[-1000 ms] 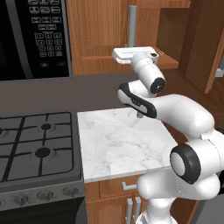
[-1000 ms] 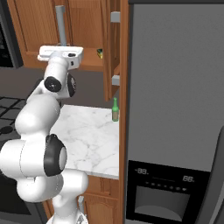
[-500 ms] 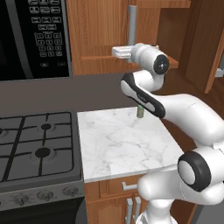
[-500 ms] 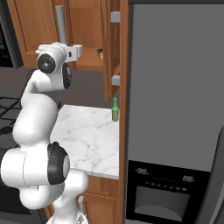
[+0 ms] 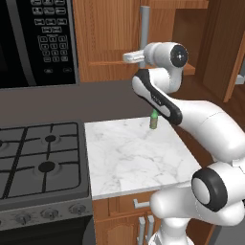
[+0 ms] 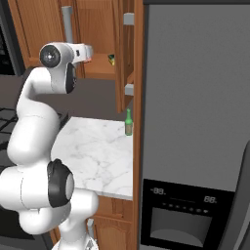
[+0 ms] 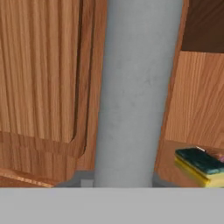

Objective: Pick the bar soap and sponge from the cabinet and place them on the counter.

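Note:
The brown wooden cabinet (image 5: 107,38) hangs above the counter (image 5: 134,153); its right door (image 6: 128,49) stands open. My gripper (image 5: 138,54) is at the lower end of the left door's long grey handle (image 5: 144,26) and is shut on it. In the hand view that handle (image 7: 138,92) runs straight down the middle, very close. The sponge (image 7: 199,165), yellow with a dark green top, lies on the shelf to the right of the handle; it is also a small speck (image 6: 111,59) in the right base view. A pink sliver (image 7: 221,158) behind it may be the bar soap.
A small green bottle (image 5: 154,120) stands at the counter's back right corner. A black gas stove (image 5: 38,158) adjoins the counter on the left, with a black microwave (image 5: 38,43) above it. A tall grey fridge (image 6: 195,122) walls off the right side.
The wrist has swung up and to the right while the hand stayed at the door handle. The jaws have closed the last bit.

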### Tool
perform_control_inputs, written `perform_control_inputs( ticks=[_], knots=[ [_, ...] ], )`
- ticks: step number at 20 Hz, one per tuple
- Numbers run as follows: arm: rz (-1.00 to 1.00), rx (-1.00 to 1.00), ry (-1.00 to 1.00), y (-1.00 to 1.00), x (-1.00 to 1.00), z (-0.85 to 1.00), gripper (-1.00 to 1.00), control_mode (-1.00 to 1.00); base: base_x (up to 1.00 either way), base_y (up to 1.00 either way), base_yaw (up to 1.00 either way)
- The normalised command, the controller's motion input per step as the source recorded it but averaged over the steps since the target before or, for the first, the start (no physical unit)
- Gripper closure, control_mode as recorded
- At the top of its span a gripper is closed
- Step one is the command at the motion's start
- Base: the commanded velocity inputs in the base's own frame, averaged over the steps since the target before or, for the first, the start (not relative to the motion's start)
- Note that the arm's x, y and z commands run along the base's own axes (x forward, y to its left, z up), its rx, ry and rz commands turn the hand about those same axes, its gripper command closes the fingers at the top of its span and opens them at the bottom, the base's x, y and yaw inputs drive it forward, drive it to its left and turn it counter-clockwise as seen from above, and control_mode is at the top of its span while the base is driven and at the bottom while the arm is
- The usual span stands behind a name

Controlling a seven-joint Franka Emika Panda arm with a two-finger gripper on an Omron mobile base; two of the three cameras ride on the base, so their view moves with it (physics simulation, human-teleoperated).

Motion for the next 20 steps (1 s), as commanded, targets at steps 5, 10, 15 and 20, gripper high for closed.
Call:
perform_control_inputs(
  ticks=[5,10,15,20],
  knots=[
    [0.0,-0.14,0.08,0.41,-0.12,-0.02,1.0,-1.0,0.0,0.0,0.0],
    [0.0,-0.18,0.05,0.7,-0.22,-0.06,1.0,-1.0,0.0,0.0,0.0],
    [0.0,-0.18,0.03,0.79,-0.29,-0.06,1.0,-1.0,0.0,0.0,0.0],
    [0.0,-0.16,0.03,0.8,-0.33,-0.05,1.0,-1.0,0.0,0.0,0.0]
  ],
)
